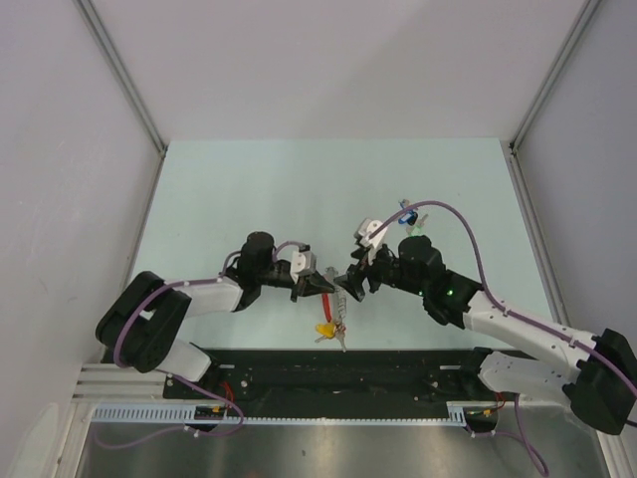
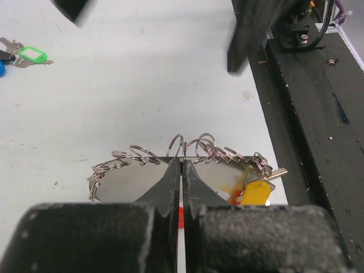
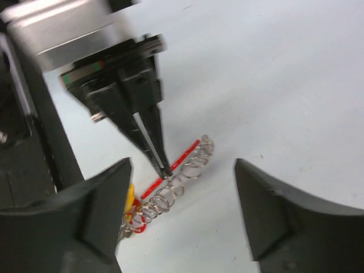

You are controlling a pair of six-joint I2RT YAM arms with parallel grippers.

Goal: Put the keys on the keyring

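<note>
The keyring [image 2: 196,149], a row of silvery rings with a red loop [image 3: 183,158] and a yellow tag [image 2: 255,193], is held up over the pale table near the front edge. My left gripper [image 2: 181,162] is shut, its thin tips pinching the keyring at its silvery rings, as the right wrist view also shows. My right gripper [image 3: 182,165] hangs open just above the keyring [image 3: 180,183], one finger on each side, touching nothing. The keys lie apart farther back: one with a green head [image 2: 31,55] and one with a blue head [image 1: 407,214]. From above, both grippers [image 1: 336,292] [image 1: 354,280] meet over the keyring [image 1: 336,317].
The black base rail [image 1: 338,373] runs along the near edge, close in front of the keyring. White walls [image 1: 60,149] enclose the table [image 1: 249,189] on the left, right and back. The right arm's purple cable [image 1: 448,214] arches over the keys.
</note>
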